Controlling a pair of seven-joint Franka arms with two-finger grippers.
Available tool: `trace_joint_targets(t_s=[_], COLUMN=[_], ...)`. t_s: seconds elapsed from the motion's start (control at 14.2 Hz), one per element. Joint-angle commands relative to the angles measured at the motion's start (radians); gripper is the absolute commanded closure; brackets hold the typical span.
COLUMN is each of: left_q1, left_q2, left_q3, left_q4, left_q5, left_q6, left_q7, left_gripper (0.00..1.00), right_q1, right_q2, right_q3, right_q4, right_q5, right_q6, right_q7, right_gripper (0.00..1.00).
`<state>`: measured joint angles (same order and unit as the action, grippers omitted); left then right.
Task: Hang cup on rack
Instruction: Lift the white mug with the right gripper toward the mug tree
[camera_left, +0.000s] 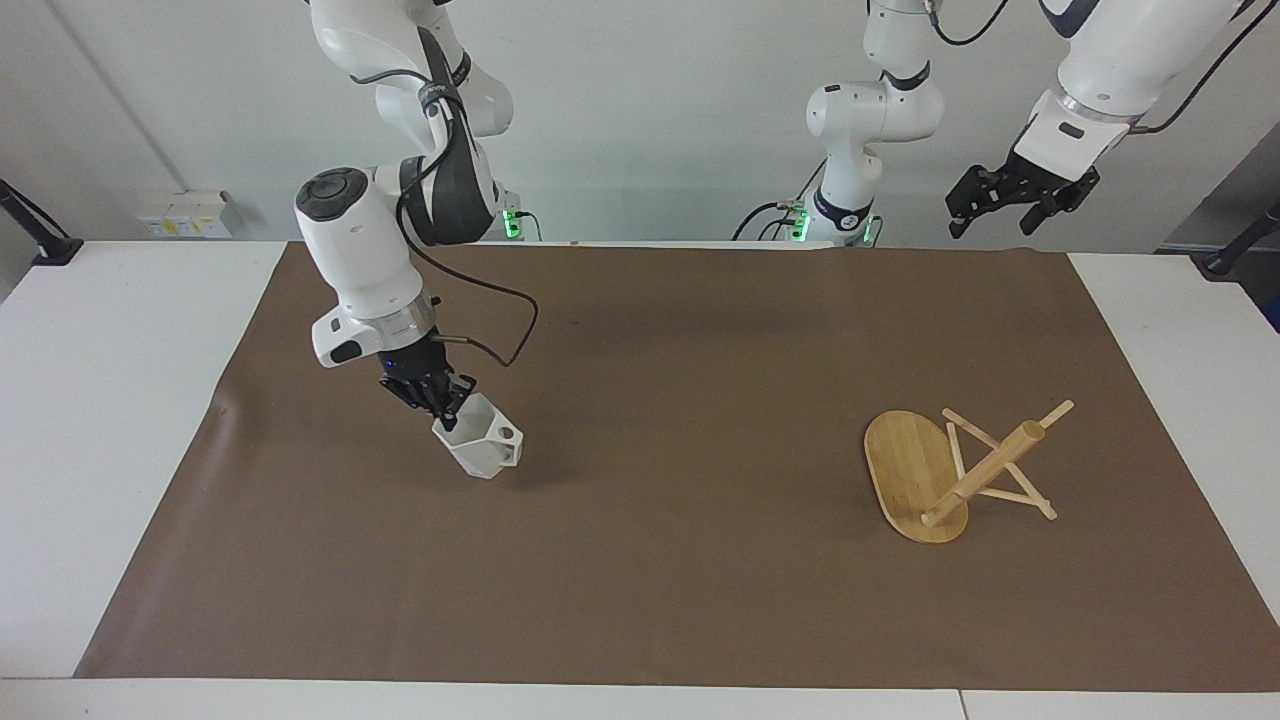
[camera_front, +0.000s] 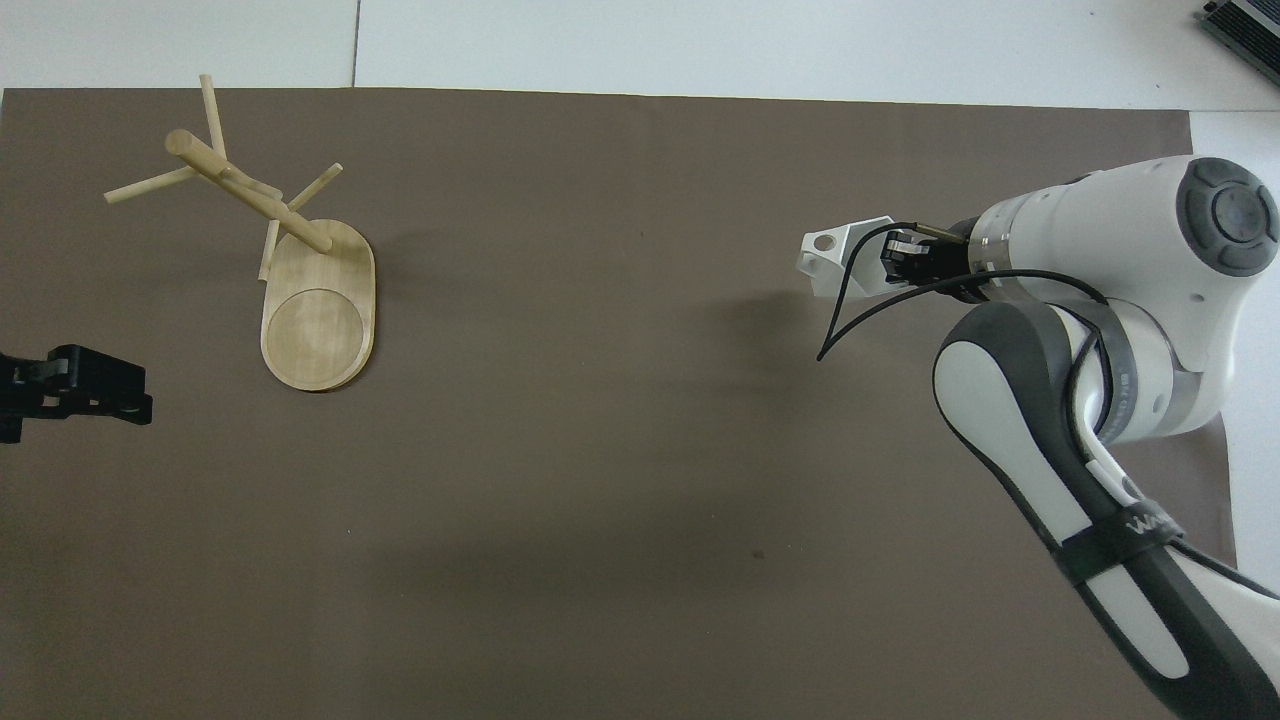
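Cup (camera_front: 835, 262): gripped at the rim by right hand (camera_front: 905, 262), over brown mat (camera_front: 600, 450).
Rack (camera_front: 300, 270): standing upright.
Left hand (camera_front: 75, 385): open.

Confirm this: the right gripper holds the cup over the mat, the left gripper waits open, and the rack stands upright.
Yes. The rack stands upright on the mat, its post pointing up from the base, as the facing view shows. The right gripper does hold the cup, and the left gripper waits open.

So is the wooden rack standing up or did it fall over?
Standing up. The rack stands on the brown mat: its oval base lies flat and its thick post points up.
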<state>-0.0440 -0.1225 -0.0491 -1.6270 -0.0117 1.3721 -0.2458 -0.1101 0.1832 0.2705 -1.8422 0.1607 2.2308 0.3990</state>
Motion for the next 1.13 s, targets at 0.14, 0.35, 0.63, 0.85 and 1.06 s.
trace_joint_targets(t_s=[0.14,0.35,0.63,0.85,1.06], left_q1=[0.009,0.019,0.098,0.139,0.182], left_q2=[-0.026,-0.084,-0.108,-0.147,-0.221], left_q3=[0.003,0.002,0.003,0.003,-0.001], left_q4=[-0.024,-0.153,-0.206,-0.301,-0.454], left_q5=[0.019,-0.078,-0.310,-0.486,-0.689], left_q6=[0.016,0.134,0.127,0.137,0.204], left_q7=[-0.261,-0.421,-0.565,-0.664,-0.757], left_gripper=[0.00,0.00,0.00,0.00,0.00], right_q1=[-0.014,-0.014,-0.014,-0.016,-0.014], right_q2=[-0.004,-0.005,-0.005,-0.010,-0.016], right_q3=[0.051,0.110,0.163,0.196,0.229], right_q4=[0.072,0.095,0.136,0.144,0.144], right_q5=[0.235,0.330,0.468,0.580,0.701], right_q6=[-0.005,-0.003,-0.003,-0.005,-0.003], right_q7=[-0.016,-0.022,-0.032,-0.098,-0.219], right_gripper=[0.99,1.00,1.00,1.00,1.00])
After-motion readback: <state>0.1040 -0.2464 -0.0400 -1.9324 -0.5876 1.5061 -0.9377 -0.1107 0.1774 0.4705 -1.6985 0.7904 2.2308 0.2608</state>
